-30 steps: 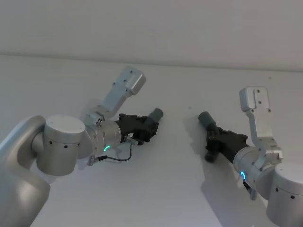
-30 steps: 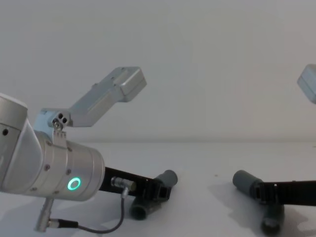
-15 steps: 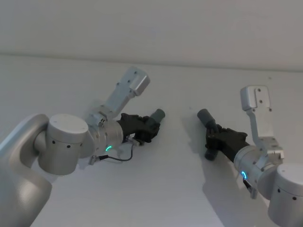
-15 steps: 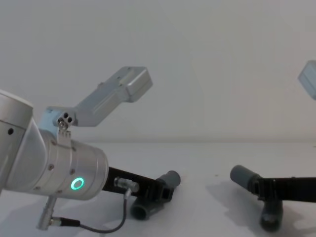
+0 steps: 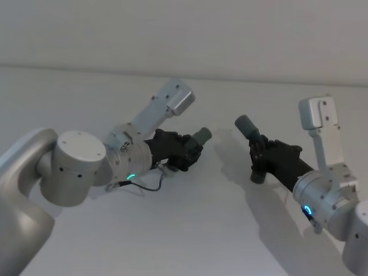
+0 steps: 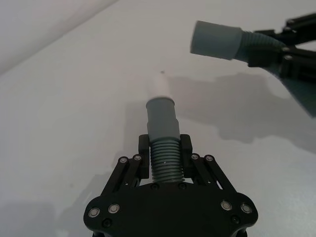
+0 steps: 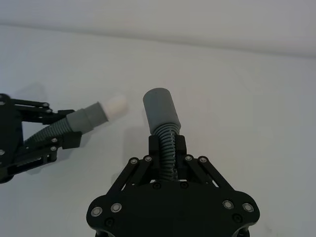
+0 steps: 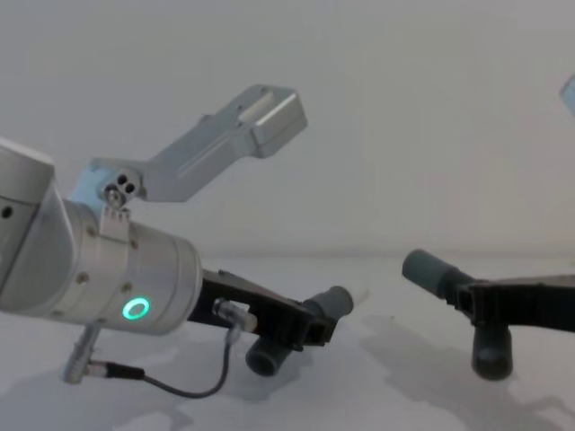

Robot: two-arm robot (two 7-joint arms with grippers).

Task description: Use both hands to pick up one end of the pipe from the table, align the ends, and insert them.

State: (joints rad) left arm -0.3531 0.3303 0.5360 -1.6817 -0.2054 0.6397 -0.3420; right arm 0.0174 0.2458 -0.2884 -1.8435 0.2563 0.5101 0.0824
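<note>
Grips are closed on both sides, each around its own half of the hose. The left hand (image 6: 164, 148) clamps the ribbed body of the white-tipped piece (image 6: 163, 126) between its fingers. The smooth grey cuff juts out past the fingertips and ends in the white tip (image 7: 113, 104), which points across toward the right hand (image 7: 167, 145). The bent rear half of this piece hangs below the left hand, toward the surface (image 5: 201, 230).

The right hand pinches the ribbed body of the plain piece (image 7: 160, 111) in the same way. Its hollow cuff (image 5: 246, 125) reaches out beyond the fingertips, raised and angled toward the left hand, while the other end drops straight down under the hand.

The two ends face each other with a gap between them, near but not touching and not quite in line: the hollow cuff sits higher than the white tip. Both cuffs are clear of the surface, and their shadows fall on it beneath the hands.
</note>
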